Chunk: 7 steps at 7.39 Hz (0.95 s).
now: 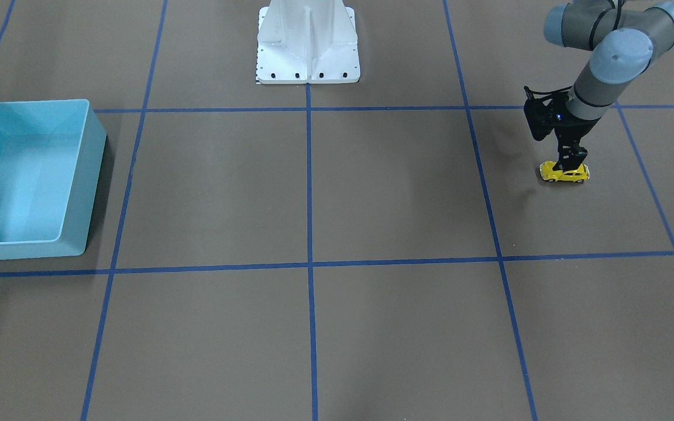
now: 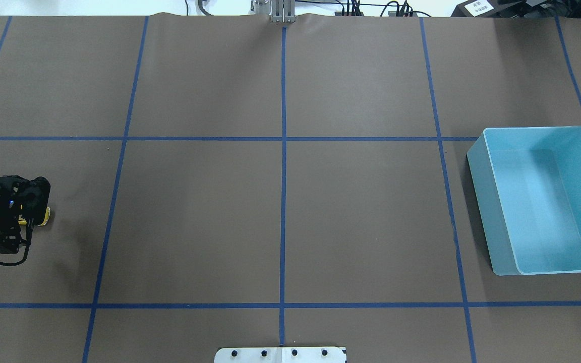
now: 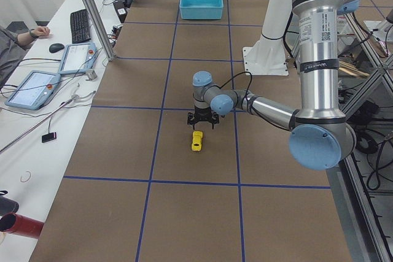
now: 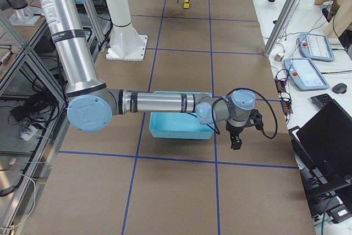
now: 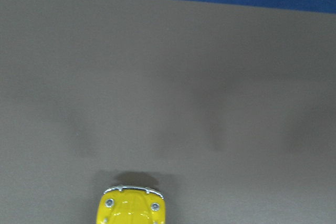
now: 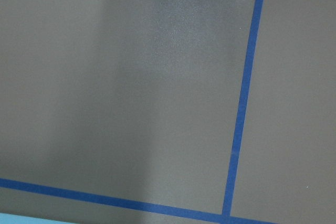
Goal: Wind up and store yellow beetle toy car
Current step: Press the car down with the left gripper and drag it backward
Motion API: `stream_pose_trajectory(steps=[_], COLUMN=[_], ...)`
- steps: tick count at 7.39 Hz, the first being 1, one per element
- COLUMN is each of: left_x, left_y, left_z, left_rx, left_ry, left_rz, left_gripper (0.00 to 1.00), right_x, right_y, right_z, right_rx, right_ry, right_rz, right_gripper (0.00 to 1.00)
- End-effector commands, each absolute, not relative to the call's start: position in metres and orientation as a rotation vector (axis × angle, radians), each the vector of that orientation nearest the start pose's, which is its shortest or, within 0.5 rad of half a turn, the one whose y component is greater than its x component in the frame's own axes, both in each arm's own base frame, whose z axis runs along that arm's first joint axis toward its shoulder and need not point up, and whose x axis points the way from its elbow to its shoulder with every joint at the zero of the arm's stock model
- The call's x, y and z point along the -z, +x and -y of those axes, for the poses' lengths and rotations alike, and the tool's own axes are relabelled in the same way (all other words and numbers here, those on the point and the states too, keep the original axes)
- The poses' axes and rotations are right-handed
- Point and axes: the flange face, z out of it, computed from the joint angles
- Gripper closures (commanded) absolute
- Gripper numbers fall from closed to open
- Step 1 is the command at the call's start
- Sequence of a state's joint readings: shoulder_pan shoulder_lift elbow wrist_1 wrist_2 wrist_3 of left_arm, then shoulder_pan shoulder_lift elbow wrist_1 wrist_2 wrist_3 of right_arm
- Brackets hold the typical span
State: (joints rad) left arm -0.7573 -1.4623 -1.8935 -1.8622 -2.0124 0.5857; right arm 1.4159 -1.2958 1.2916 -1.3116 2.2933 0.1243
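Note:
The yellow beetle toy car (image 1: 564, 173) stands on its wheels on the brown table on my left side. It also shows in the exterior left view (image 3: 197, 141), and its front end sits at the bottom edge of the left wrist view (image 5: 130, 206). My left gripper (image 1: 571, 159) points down right over the car, with its fingers spread and nothing held. In the overhead view the gripper (image 2: 18, 214) hides most of the car (image 2: 45, 217). My right gripper (image 4: 235, 140) hangs beyond the far end of the blue bin (image 2: 540, 199); I cannot tell if it is open.
The light blue bin (image 1: 27, 175) is empty and stands far across the table on my right side. Blue tape lines divide the table into squares. The white robot base (image 1: 308, 44) stands at the table's middle edge. Operators' tablets and keyboards lie on a side desk (image 3: 55, 72).

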Motion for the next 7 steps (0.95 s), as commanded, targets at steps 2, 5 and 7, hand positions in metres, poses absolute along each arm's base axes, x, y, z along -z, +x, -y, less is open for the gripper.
stream_pose_trajectory(steps=[2, 5, 7], left_x=[-0.538, -0.547, -0.548], left_y=[0.282, 0.285, 0.285], left_z=[0.395, 0.396, 0.398], left_rx=[-1.450, -1.451, -1.449], left_ry=[0.483, 0.468, 0.475], left_rz=[-0.508, -0.507, -0.496], left_gripper=[0.00, 0.00, 0.00], right_x=[-0.620, -0.621, -0.621], right_y=[-0.030, -0.029, -0.029], right_z=[0.626, 0.626, 0.626], right_rx=[0.122, 0.121, 0.121], right_ry=[0.143, 0.141, 0.141], right_rz=[0.746, 0.746, 0.746], right_gripper=[0.00, 0.00, 0.00])
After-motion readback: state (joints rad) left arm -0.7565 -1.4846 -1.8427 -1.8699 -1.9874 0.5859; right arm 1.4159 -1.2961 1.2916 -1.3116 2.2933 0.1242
